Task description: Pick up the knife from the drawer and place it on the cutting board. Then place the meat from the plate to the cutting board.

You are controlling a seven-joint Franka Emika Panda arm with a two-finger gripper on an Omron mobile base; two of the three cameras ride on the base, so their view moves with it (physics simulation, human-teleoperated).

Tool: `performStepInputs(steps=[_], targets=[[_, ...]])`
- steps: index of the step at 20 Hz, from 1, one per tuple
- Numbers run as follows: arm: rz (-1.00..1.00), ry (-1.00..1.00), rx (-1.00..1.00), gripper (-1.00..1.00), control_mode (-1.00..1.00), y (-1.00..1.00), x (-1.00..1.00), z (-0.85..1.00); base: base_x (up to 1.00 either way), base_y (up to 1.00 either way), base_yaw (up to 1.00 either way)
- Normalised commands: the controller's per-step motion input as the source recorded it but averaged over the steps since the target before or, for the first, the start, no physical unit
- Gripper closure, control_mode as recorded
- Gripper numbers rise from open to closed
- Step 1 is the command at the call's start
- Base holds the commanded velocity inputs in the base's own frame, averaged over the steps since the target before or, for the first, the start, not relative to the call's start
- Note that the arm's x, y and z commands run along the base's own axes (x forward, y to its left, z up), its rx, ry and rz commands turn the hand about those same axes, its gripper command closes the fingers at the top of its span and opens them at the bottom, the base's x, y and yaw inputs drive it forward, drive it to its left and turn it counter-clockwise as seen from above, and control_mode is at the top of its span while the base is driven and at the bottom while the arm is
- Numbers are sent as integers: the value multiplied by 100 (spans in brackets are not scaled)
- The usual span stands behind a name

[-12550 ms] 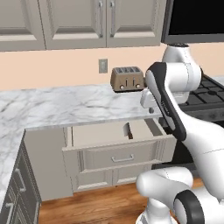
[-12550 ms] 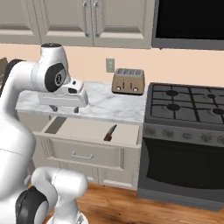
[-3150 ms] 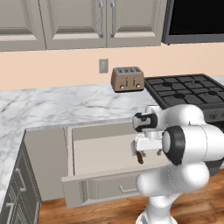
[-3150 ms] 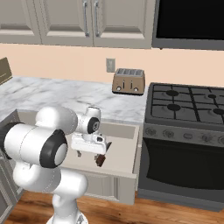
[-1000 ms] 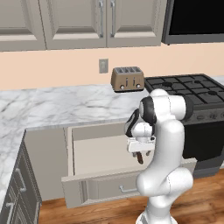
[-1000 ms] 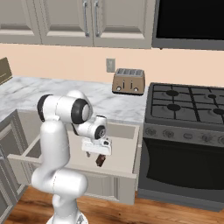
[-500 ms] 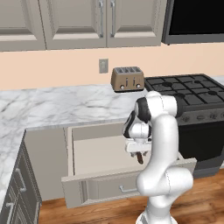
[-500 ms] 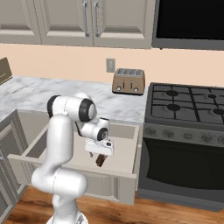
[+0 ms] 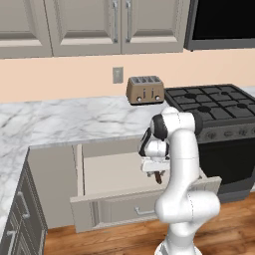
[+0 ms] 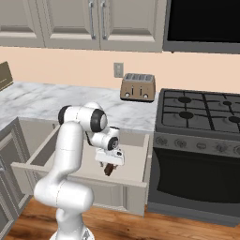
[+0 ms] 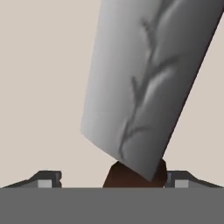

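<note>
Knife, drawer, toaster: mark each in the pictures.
knife (image 11: pixel 144 83): hand view, middle of the broad blade.
drawer (image 9: pixel 127 210): left base view, panelled front.
toaster (image 10: pixel 138 87): right base view, front face.

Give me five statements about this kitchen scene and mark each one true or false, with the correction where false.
1. The drawer is pulled out. True.
2. The gripper is down in the drawer, over the knife. True.
3. The toaster stands on the stove. False: it stands on the marble counter, beside the stove.
4. The knife has already been lifted clear above the counter. False: it lies on the drawer floor, its dark handle between the finger tips.
5. The wall cabinet doors above the counter hang open. False: they are closed.
</note>
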Motion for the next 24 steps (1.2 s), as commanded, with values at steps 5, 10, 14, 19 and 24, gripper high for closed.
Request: performStepInputs(steps=[5,10,14,19,24], targets=[[0,-5,0,100,-100,-18,0,-59,0,0,0],[0,-10,0,100,-100,-11,-4,-60,0,0,0],[0,-7,0,100,-100,1,-13,-4,0,0,0],[-4,-1,0,100,-100,1,-15,75,0,0,0],[-2,7,-1,100,-100,0,-5,86,0,0,0]])
